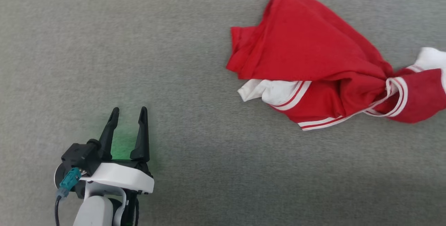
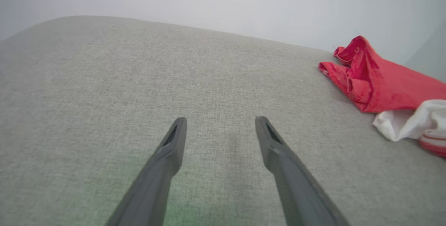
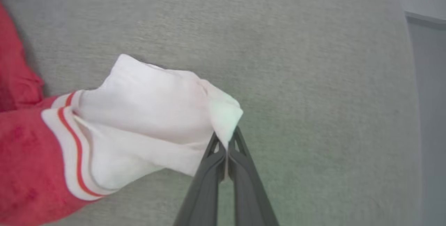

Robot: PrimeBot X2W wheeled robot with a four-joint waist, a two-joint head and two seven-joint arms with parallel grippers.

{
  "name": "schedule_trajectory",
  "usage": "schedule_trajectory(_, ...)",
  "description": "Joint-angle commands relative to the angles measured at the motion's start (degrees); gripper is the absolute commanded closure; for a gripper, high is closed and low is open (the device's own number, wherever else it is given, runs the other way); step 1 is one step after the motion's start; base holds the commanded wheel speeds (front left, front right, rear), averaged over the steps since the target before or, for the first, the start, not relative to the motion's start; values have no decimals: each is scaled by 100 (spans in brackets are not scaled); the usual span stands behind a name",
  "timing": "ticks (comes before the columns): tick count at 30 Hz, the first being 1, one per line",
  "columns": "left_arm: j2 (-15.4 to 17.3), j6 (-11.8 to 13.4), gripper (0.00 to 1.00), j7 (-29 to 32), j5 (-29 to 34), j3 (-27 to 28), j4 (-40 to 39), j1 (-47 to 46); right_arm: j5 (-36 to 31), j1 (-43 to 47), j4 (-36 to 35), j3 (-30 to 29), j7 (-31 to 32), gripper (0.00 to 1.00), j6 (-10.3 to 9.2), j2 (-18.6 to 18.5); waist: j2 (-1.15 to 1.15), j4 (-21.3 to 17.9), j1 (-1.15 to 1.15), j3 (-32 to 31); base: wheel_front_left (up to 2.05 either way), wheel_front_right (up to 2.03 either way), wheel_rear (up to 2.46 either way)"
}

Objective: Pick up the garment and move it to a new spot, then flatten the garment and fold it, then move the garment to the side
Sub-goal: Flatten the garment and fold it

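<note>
The garment (image 1: 306, 55) lies crumpled on the grey woven surface (image 1: 174, 62), in the upper right of the head view and running off that view's right edge. Its broad red part is spread in loose folds toward the far side. Nearer the right it is drawn in to a tight, twisted bunch, where the red-and-white striped trim (image 1: 327, 121) crosses it. One white panel (image 1: 271, 92) pokes out from under the red cloth at the near left of the heap. A second white piece (image 3: 150, 107), edged with a thin red stripe, reaches out at the far right. The right tool (image 3: 227, 142) has this second white piece in its grip. Its two dark fingers are pressed together with hardly any gap, and the corner of the white cloth is pinched between their tips and sticks up just above them. The left tool (image 1: 129, 109) is at the lower left of the head view, well apart from the garment. Its fingers are spread wide, with nothing between them and nothing touching them. A faint green glow (image 1: 122, 142) falls on the surface between the fingers. In the left wrist view the garment sits at the right edge, and a pale wall (image 2: 244, 3) rises behind the surface.
</note>
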Motion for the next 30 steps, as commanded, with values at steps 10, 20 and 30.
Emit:
schedule_trajectory(10,132,6,0,-28,38,-46,-66,57,-181,900,1076,-1330,-963,100,-1,415,0,-341,0,-78,0,0,0)
schedule_trajectory(20,394,5,0,-28,-75,-319,-103,-151,-730,854,1416,-1803,-1727,22,-1,1146,0,-549,0,-153,0,0,0)
schedule_trajectory(30,1744,5,0,254,-616,-1935,-284,-1405,-1416,961,955,-2149,-3266,0,0,1572,0,-851,0,-498,0,0,0)
